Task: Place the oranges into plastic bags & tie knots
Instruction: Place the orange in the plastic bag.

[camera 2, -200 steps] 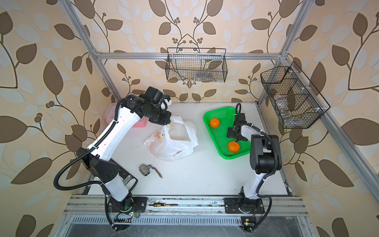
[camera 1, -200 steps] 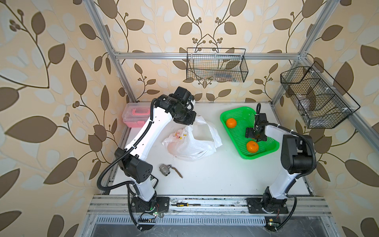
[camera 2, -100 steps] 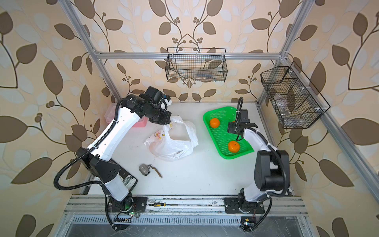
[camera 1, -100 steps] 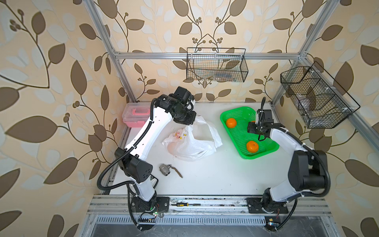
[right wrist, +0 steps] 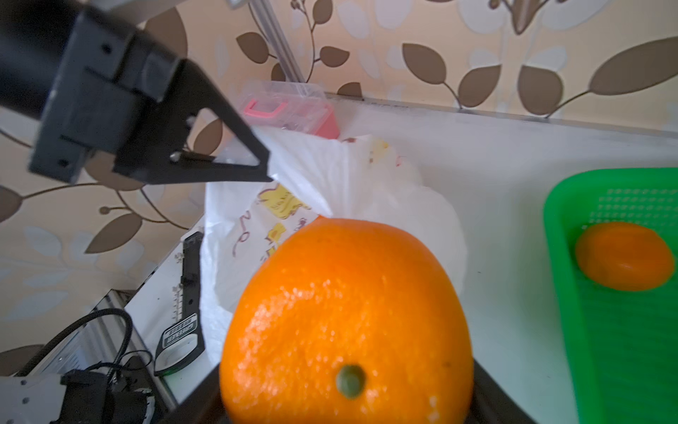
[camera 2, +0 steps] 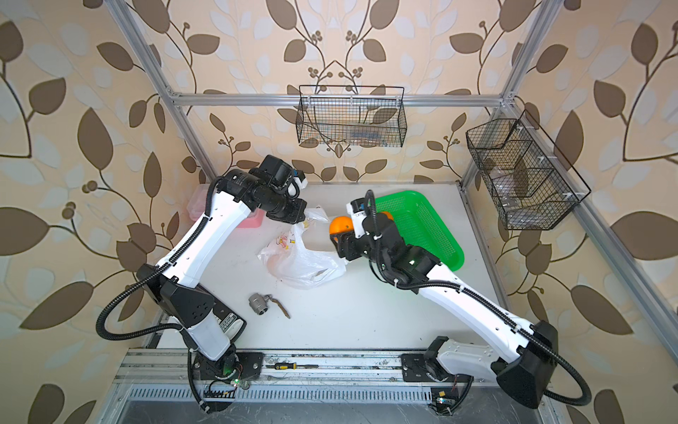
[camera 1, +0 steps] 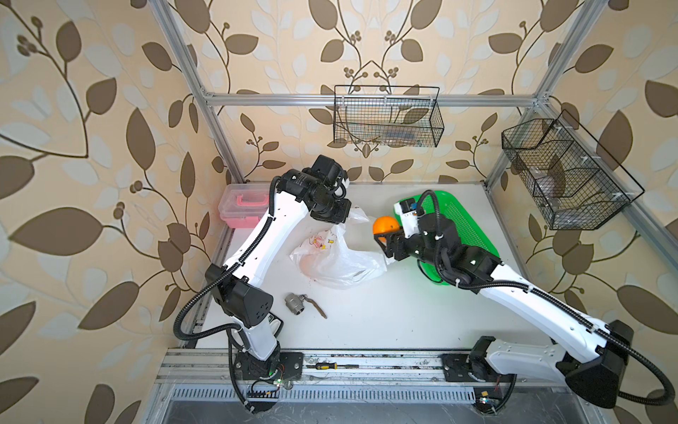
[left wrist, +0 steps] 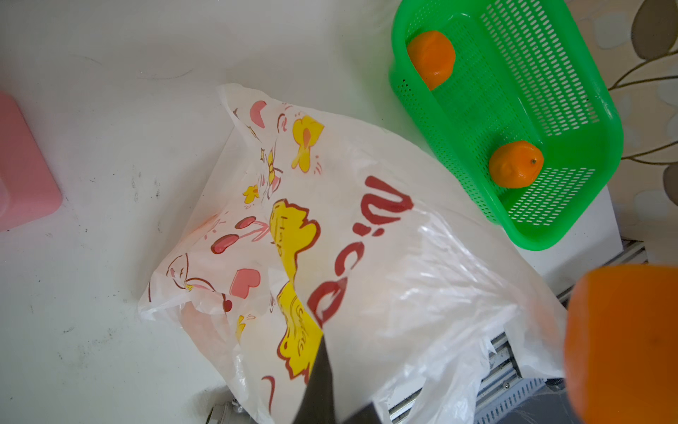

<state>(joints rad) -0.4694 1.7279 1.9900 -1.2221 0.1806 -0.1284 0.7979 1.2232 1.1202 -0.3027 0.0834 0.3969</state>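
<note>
The white printed plastic bag (camera 1: pixel 337 257) (left wrist: pixel 385 264) lies mid-table. My left gripper (camera 1: pixel 347 217) (left wrist: pixel 324 352) is shut on its upper edge and holds it up; in the right wrist view its fingertips (right wrist: pixel 267 175) pinch the plastic. My right gripper (camera 1: pixel 386 236) (right wrist: pixel 345 389) is shut on one orange (camera 1: pixel 384 224) (camera 2: pixel 339 224) (right wrist: pixel 345 319), in the air beside the bag's right edge. Two more oranges (left wrist: pixel 433 58) (left wrist: pixel 515 165) lie in the green basket (camera 1: pixel 467 220) (left wrist: pixel 605 110). No knots show.
A clear-lidded pink box (camera 1: pixel 244 205) sits at the back left. A metal valve fitting (camera 1: pixel 296 304) lies in front of the bag. Black wire baskets (camera 1: pixel 387 117) (camera 1: pixel 561 176) hang on the back and right walls. A screwdriver (camera 1: pixel 326 366) rests on the front rail.
My right arm has swung left from over the green basket to the bag's edge, now with an orange in its jaws. The left arm and bag have stayed put.
</note>
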